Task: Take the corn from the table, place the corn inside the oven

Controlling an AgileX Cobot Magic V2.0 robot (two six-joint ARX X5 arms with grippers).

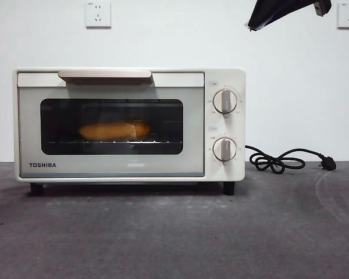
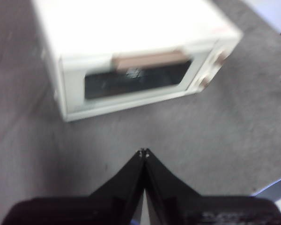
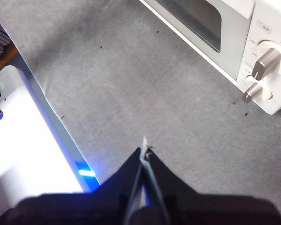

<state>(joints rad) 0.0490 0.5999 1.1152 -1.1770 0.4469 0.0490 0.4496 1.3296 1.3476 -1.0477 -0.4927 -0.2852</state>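
The cream-white TOSHIBA oven stands on the dark grey table with its door closed. Through the dark glass window I see the yellow-orange corn lying on the rack inside. In the left wrist view the oven sits ahead of my left gripper, which is shut and empty, high above the table. My right gripper is shut and empty too, off the oven's knob side above the table. A black arm tip shows at the top right of the front view.
A black power cord with a plug lies coiled on the table right of the oven. Two wall sockets are on the white wall behind. A white, blue-lit base edge borders the table near my right arm.
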